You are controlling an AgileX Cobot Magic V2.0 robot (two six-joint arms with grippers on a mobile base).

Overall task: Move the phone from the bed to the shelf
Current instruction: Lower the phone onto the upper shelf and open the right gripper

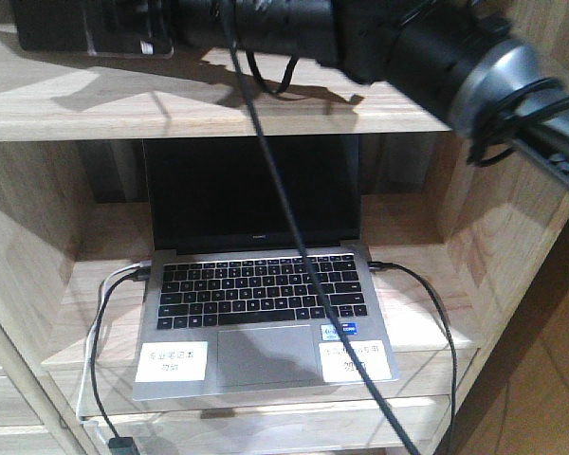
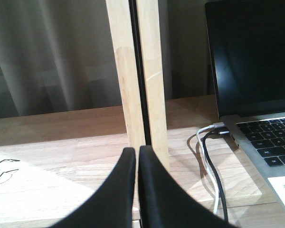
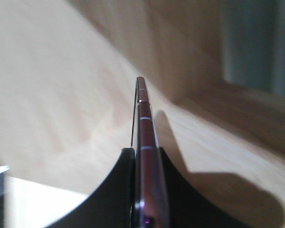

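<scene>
Wood shelf [image 1: 218, 104], grey laptop [image 1: 266, 284] white labels unreadable, right fingers [image 3: 175, 190] clamp phone [image 3: 146, 142]

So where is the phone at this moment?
In the right wrist view, the phone stands edge-on, clamped in the right gripper above the pale wooden shelf.

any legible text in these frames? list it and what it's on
Left white label on the laptop palm rest: Chinese characters, too blurred to read.
Right white label: only "20" readable, the rest blurred.
Blue sticker: unreadable.
Logo under the laptop screen: too small.
Phone: no text visible.
</scene>
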